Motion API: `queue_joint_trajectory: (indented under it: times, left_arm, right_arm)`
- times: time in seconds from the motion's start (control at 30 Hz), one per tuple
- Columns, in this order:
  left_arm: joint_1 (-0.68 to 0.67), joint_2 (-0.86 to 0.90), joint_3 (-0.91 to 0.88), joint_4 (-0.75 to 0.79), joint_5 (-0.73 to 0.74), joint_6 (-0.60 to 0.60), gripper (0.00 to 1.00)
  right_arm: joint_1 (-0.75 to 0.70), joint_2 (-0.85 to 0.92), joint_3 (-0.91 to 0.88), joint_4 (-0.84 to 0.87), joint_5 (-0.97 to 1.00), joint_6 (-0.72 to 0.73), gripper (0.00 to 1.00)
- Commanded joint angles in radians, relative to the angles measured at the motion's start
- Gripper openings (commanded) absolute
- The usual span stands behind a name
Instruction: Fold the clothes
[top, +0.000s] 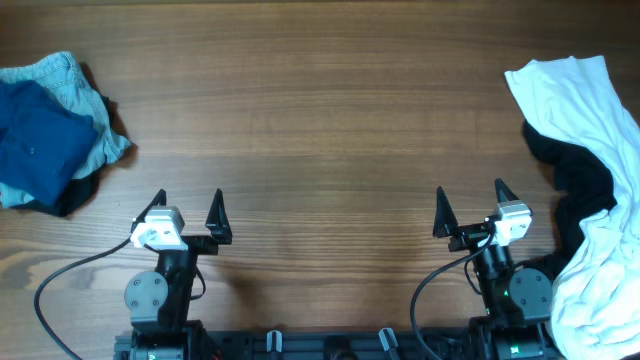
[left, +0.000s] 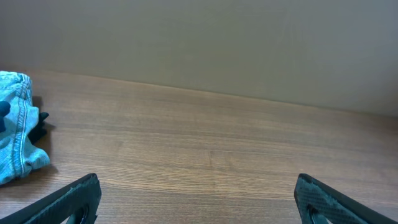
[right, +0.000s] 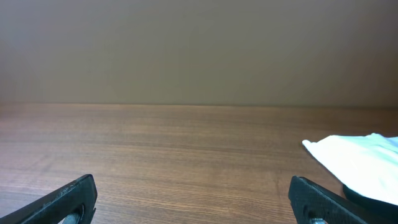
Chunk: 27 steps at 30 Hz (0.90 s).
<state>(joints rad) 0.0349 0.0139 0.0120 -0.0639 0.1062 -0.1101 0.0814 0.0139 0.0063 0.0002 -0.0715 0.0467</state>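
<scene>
A pile of folded clothes lies at the table's left edge: a dark blue garment (top: 35, 140) on a light blue one (top: 70, 80), with black cloth under them. The light blue cloth also shows in the left wrist view (left: 15, 124). A heap of unfolded clothes lies at the right edge: a white garment (top: 590, 110) over a black one (top: 580, 180). The white garment also shows in the right wrist view (right: 357, 158). My left gripper (top: 187, 203) is open and empty near the front edge. My right gripper (top: 468, 200) is open and empty beside the right heap.
The wooden table (top: 320, 130) spans the view. Both arm bases and their cables sit at the front edge. A plain wall stands behind the table's far edge.
</scene>
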Motion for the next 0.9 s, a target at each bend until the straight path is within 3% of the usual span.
queue_joint_trajectory:
  times: [0.0, 0.17, 0.3, 0.43, 0.67, 0.87]
  left_arm:
    - [0.006, -0.003, -0.006, 0.000, 0.016, -0.002, 1.00]
    - [0.006, -0.003, -0.006, 0.000, 0.016, -0.002, 1.00]
    - [0.006, -0.003, -0.006, 0.000, 0.016, -0.002, 1.00]
    - [0.006, -0.003, -0.006, 0.000, 0.016, -0.059, 1.00]
    - [0.006, 0.071, 0.095, -0.079, 0.016, -0.059, 1.00]
    - [0.006, 0.389, 0.391, -0.287, 0.016, -0.059, 1.00]
  right_arm:
    - [-0.004, 0.002, -0.001, 0.003, -0.012, -0.014, 1.00]
    - [-0.004, 0.004, -0.001, 0.002, -0.013, -0.008, 1.00]
    - [-0.004, 0.009, -0.001, 0.002, -0.013, 0.138, 1.00]
    - [-0.004, 0.069, 0.021, -0.038, -0.019, 0.162, 1.00]
    - [-0.004, 0.311, 0.288, -0.316, 0.102, 0.140, 1.00]
    - [-0.004, 0.587, 0.585, -0.535, 0.021, 0.162, 1.00]
